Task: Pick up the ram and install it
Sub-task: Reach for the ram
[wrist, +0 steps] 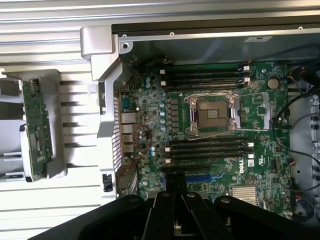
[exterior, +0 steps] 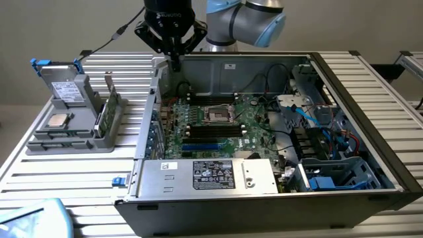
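The exterior view looks down at a slant from high on one long side of the open case. It takes in most of the counter, with the arm at the far edge. The wrist view looks straight down past the tool from well above the board, nearer than the other camera. Both views share the board, its socket and the grey holder beside the case.

ribbed matt metal table, grey plastic holder, glossy green motherboard
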Available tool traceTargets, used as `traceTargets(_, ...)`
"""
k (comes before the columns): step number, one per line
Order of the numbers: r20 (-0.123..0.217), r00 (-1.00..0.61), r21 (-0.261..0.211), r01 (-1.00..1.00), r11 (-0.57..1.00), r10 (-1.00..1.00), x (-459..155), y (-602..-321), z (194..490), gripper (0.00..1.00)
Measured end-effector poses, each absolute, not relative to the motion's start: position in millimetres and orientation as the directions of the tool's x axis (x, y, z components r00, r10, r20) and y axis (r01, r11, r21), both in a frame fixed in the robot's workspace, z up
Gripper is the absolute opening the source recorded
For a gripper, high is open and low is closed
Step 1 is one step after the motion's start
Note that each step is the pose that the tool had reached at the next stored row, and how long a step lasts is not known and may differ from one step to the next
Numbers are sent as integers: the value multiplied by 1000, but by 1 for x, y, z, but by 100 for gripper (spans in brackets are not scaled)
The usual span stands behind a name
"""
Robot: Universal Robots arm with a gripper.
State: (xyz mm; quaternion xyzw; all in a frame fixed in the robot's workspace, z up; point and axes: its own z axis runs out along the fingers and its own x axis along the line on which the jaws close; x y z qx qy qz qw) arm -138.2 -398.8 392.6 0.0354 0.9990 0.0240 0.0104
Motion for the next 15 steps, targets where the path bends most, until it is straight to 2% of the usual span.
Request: traceTargets(15,-19,-997,49,70,996,71,-206,-399,392,10)
